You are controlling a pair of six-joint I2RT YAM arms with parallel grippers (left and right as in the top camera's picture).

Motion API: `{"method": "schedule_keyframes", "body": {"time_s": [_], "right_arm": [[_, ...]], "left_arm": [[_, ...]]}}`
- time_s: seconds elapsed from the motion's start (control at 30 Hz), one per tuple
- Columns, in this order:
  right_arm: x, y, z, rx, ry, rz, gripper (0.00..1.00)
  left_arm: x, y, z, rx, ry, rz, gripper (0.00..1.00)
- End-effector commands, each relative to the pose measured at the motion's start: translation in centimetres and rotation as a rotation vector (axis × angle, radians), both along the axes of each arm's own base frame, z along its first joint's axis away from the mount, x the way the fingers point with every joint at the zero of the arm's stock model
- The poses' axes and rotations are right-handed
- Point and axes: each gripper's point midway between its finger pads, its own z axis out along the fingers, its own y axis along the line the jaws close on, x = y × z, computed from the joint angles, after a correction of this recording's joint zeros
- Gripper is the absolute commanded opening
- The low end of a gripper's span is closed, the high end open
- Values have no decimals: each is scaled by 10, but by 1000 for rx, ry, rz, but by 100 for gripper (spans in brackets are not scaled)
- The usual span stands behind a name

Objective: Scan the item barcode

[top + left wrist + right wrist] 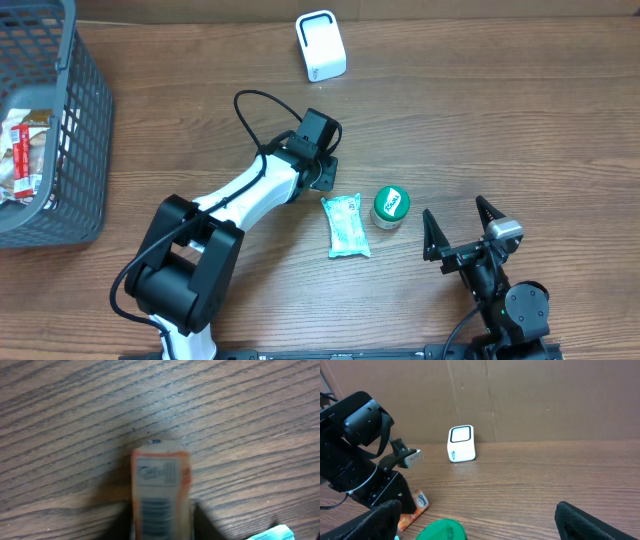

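Jaws of the left gripper (325, 180) release an orange barcoded packet (160, 485) on the wooden table (500, 100); right gripper (453, 208) gapes wide, clear of the green-lidded jar (390, 205).

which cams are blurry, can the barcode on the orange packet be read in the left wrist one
Left wrist view: the orange packet sits close to the lens and is soft, its barcode smeared, while the wood table is sharper. Overhead view: even light, sharp, only soft shadows. Right wrist view: the white scanner is crisp, the dark gripper fingers at the bottom blurred.
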Motion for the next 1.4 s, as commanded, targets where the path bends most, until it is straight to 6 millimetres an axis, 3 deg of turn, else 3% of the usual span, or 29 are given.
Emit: {"method": "schedule_keyframes", "body": {"time_s": [0.0,0.13,0.23,0.5,0.6,0.67,0.83,1.0,1.17,1.37], "right_arm": [[1,-2,-4,-5,6,-12,100],[1,-2,-4,-5,5,-12,100],[1,-2,-4,-5,5,-12,100],[1,-2,-4,-5,5,-12,100],[1,-2,-4,-5,5,-12,100],[1,-2,-4,-5,6,-12,100],[1,-2,-4,-5,5,-12,100],[1,-2,-4,-5,5,-12,100],[1,-2,-4,-5,6,-12,100],[1,-2,-4,-5,5,-12,100]], "left_arm": [[0,-3,-1,-10,5,-9,60],[-1,-5,-1,-20,11,-14,61],[3,-7,1,-25,-7,-14,69],[16,-14,9,-63,-67,-6,62],[20,-16,19,-76,-83,2,76],[26,-16,35,-84,-105,8,89],[47,-2,106,-66,-219,66,97],[62,29,183,-4,-331,163,98],[64,66,247,55,-384,232,99],[57,105,297,119,-400,223,100]]}}
